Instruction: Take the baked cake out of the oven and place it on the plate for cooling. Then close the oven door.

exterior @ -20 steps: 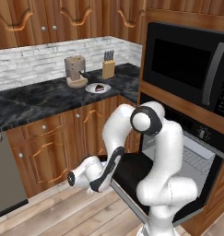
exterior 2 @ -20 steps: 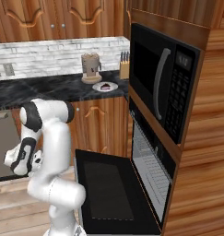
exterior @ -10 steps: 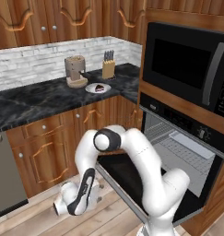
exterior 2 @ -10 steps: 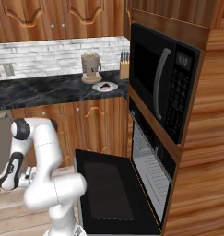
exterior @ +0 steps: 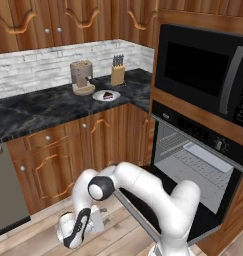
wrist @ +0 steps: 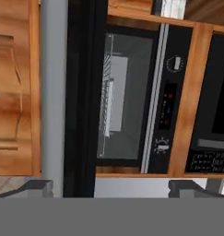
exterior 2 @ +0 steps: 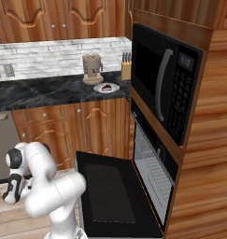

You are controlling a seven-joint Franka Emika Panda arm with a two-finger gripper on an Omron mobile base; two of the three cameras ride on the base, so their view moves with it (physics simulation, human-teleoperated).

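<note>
While low by the floor, end effector (exterior: pixel 73 235) beside open oven door (exterior 2: pixel 110 193)

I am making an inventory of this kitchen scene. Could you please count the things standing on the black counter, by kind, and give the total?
Coffee machine: 1
Knife block: 1
Plate: 1
Cake slice, lying on the plate: 1
Total: 4
</note>
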